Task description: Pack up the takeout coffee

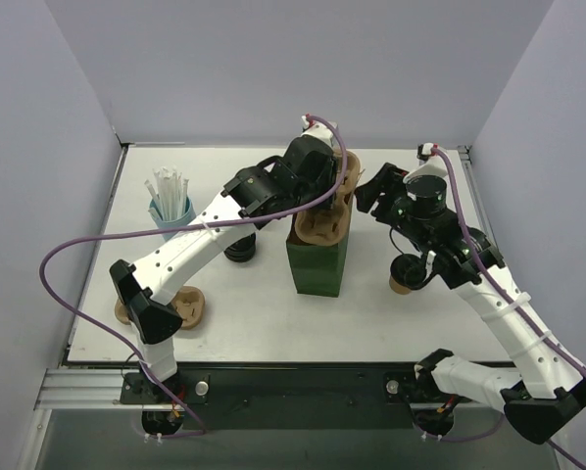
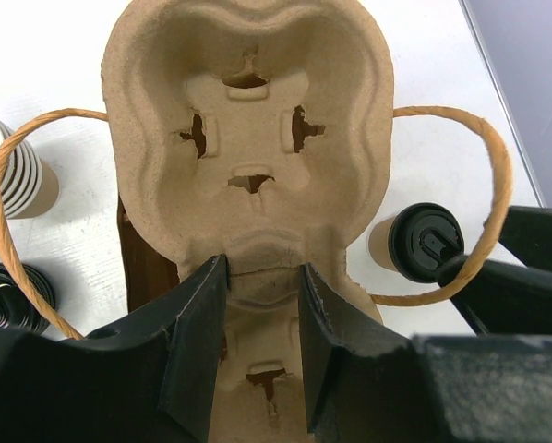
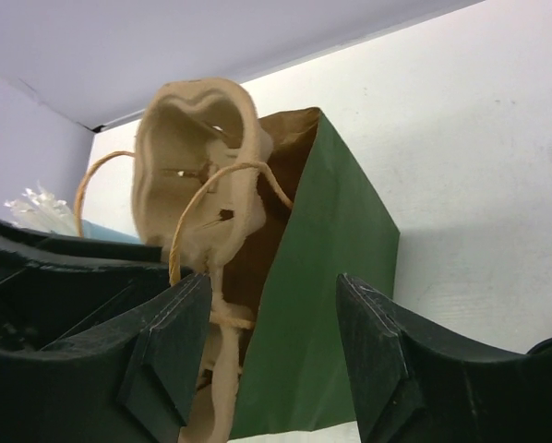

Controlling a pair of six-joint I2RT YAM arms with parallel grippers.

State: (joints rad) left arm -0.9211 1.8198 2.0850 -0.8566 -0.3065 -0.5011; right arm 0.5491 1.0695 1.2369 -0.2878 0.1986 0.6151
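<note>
Lowering a pulp cup carrier (image 1: pixel 322 227) into the green paper bag (image 1: pixel 317 269) appears to be the step in hand.

Top view: the left gripper (image 1: pixel 317 186) holds the carrier half inside the bag mouth. The right gripper (image 1: pixel 379 194) hovers just beside the bag's right edge. The takeout coffee (image 1: pixel 401 284) stands on the table right of the bag, under the right arm, not yet packed.

Left wrist view: the fingers (image 2: pixel 198 332) clamp the carrier's central ridge.

Right wrist view: the jaws stand apart and empty, framing the bag's side.

The next move probably calls for seating the carrier flat on the bag floor, releasing it, then fetching the lidded cup upright.
</note>
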